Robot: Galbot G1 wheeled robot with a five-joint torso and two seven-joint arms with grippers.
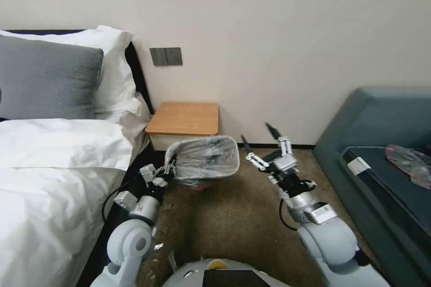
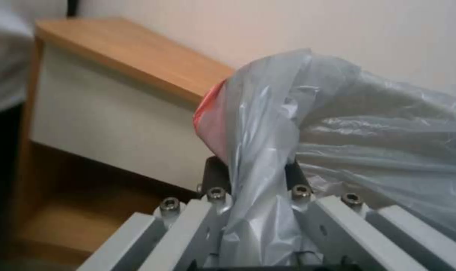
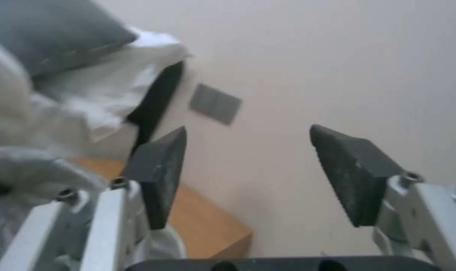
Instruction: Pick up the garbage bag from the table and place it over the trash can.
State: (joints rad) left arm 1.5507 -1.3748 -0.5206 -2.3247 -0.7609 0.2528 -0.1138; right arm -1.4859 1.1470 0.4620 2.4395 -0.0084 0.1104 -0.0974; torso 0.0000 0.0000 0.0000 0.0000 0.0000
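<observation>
The garbage bag [image 1: 207, 158], grey-clear film, hangs in the air from my left gripper in front of the table [image 1: 185, 118], its mouth open. My left gripper [image 1: 170, 168] is shut on the bag's edge at the side nearest the bed. In the left wrist view the film [image 2: 268, 150] runs down between the closed fingers of my left gripper [image 2: 253, 171], with the pink-red rim [image 2: 208, 124] beside them. My right gripper [image 1: 256, 132] stands open just right of the bag, fingers pointing up, holding nothing; its pads [image 3: 158, 177] are wide apart.
A bed with white pillows [image 1: 58, 143] and a grey pillow [image 1: 45, 78] lies at the left. A grey-blue sofa [image 1: 381, 143] at the right carries a pinkish clear plastic bag [image 1: 411, 161]. Brown carpet [image 1: 233, 215] lies between them. A switch plate [image 1: 166, 56] is on the wall.
</observation>
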